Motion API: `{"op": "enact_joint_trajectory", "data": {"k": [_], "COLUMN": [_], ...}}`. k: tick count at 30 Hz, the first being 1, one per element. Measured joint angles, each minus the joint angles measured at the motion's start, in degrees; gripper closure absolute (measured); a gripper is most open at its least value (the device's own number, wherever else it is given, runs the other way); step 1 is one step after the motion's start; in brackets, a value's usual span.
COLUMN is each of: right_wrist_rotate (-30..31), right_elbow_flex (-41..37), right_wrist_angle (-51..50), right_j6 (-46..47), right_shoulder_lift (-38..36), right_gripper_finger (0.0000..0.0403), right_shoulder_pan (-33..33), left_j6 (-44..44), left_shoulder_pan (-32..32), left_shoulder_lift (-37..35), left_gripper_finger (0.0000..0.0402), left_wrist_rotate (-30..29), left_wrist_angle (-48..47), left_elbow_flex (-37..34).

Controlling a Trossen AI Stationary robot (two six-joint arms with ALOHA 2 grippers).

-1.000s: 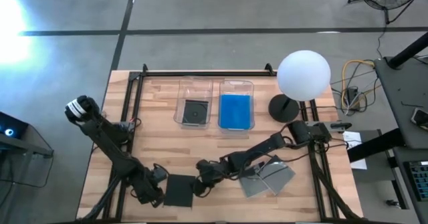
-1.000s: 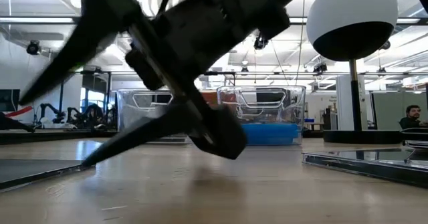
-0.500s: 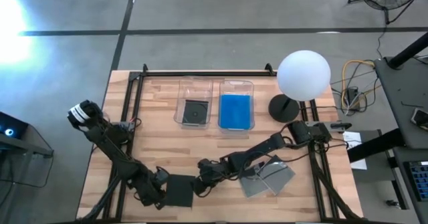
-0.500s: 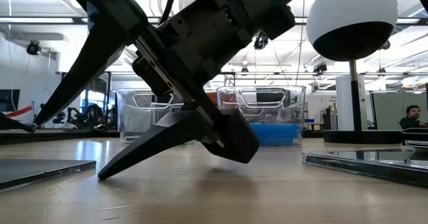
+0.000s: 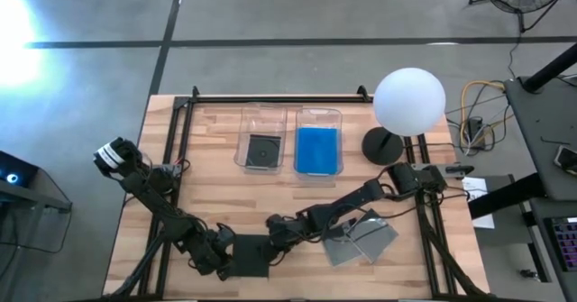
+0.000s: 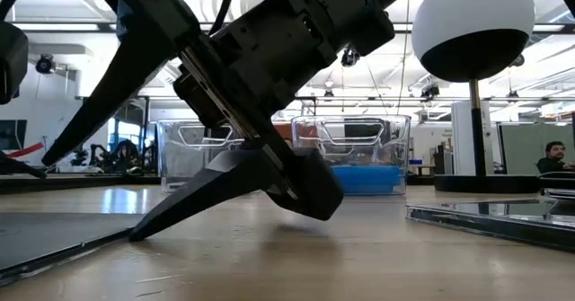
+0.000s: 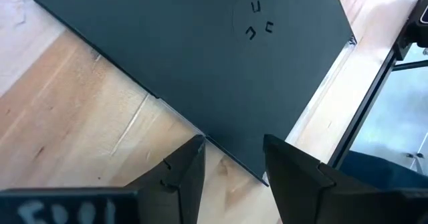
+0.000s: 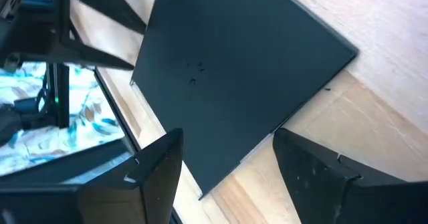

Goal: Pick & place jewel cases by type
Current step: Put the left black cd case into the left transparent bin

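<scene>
Lying flat at the table's near edge, the thin, stiff, slippery-looking dark grey square plastic jewel case (image 5: 249,256) is sitting between the left gripper (image 5: 216,255) and right gripper (image 5: 275,248), both spread apart, empty, and best gripping opposite edges.

From overhead I see the left gripper (image 5: 223,253) and right gripper (image 5: 275,241) flanking a black jewel case (image 5: 250,255) at the table's (image 5: 216,189) near edge. Two bins sit farther back — one (image 5: 262,139) holds a dark case, the other (image 5: 318,141) blue ones.
</scene>
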Motion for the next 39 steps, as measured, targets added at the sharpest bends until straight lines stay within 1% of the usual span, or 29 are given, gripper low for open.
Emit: {"op": "enact_joint_trajectory", "data": {"k": [6,10,14,16,23,27,30,33,36,39], "right_wrist_rotate": [-0.55,-0.16,1.7,1.97,1.97,1.77,1.08,-0.05,-1.73,-1.98], "right_elbow_flex": [-0.21,0.43,0.31,0.46,0.66,0.66,0.66,0.66,0.66,0.66], "right_wrist_angle": [0.37,2.94,4.34,5.19,7.73,7.05,3.83,1.22,1.72,3.47], "right_j6": [-5.91,-10.55,-14.86,-15.48,-14.24,-9.94,-4.78,-2.03,-1.5,-1.71], "right_shoulder_lift": [-3.33,-6.38,-6.98,-6.81,-5.45,-5.22,-5.09,-4.5,-3.9,-3.61], "right_gripper_finger": [0.0174,0.0174,0.0174,0.0174,0.0174,0.0174,0.0175,0.0177,0.0191,0.0221], "right_shoulder_pan": [0.17,0.06,-0.11,-0.12,-0.2,-0.17,-0.23,-0.33,-0.33,-0.22], "left_j6": [1.67,2.01,2.12,2.17,2.03,1.99,2.01,2.25,2.42,2.44], "left_shoulder_pan": [-0.02,0.03,0.11,0.17,0.11,0.11,0.04,0.07,0.05,0.04], "left_shoulder_lift": [-0.02,0.01,0.07,0.11,0.04,0.04,0.0,0.0,0.0,-0.02], "left_gripper_finger": [0.0266,0.0266,0.0266,0.0266,0.0266,0.0266,0.0266,0.0266,0.0266,0.0266], "left_wrist_rotate": [0.31,0.1,0.0,-1.3,-3.59,-4.69,-5.07,-5.58,-6.21,-6.69], "left_wrist_angle": [-0.02,0.8,1.78,2.84,5.56,5.5,5.4,5.12,5.12,5.14], "left_elbow_flex": [-0.03,-0.05,-0.07,-0.05,-0.05,-0.05,-0.05,-0.05,-0.05,-0.05]}}
